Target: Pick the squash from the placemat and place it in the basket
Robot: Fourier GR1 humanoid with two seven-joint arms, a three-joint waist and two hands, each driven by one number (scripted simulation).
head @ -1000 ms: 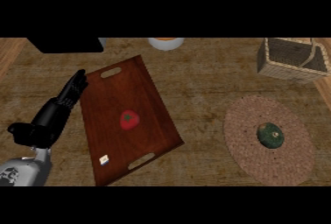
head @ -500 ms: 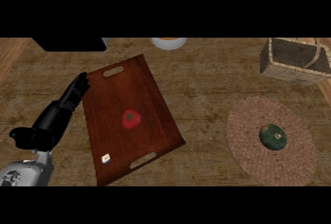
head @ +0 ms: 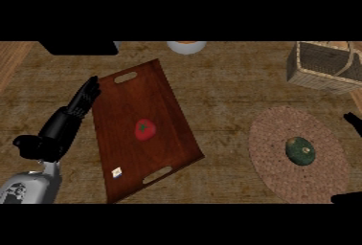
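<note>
A dark green squash (head: 299,150) sits near the middle of a round woven placemat (head: 272,134), lower right of the frame, untouched. Only dark slivers of my right hand (head: 352,119) show at the right edge; I cannot tell how open it is. I judge the round squash could roll off the mat if nudged sideways, or strike the rim of the basket (head: 325,67), upper right, if carried low. Counted: one squash, one placemat, one basket, one wooden tray (head: 127,105) left of centre bearing one tomato (head: 145,129), and my left hand (head: 84,98), open and empty, beside the tray's left rim.
</note>
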